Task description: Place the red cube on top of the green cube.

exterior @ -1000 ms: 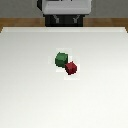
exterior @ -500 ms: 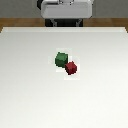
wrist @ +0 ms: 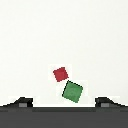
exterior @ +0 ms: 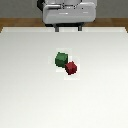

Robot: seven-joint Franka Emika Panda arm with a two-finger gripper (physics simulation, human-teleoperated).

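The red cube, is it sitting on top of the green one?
No, the red cube sits on the table beside the green cube, not on it.

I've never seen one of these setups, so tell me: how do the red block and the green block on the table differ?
Colour: the red cube is dark red, the green cube dark green. Size: the red cube looks slightly smaller than the green cube. Place: in the exterior view the red cube sits nearer the camera and to the right of the green cube. Both are plain cubes resting on the white table, close together, neither held.
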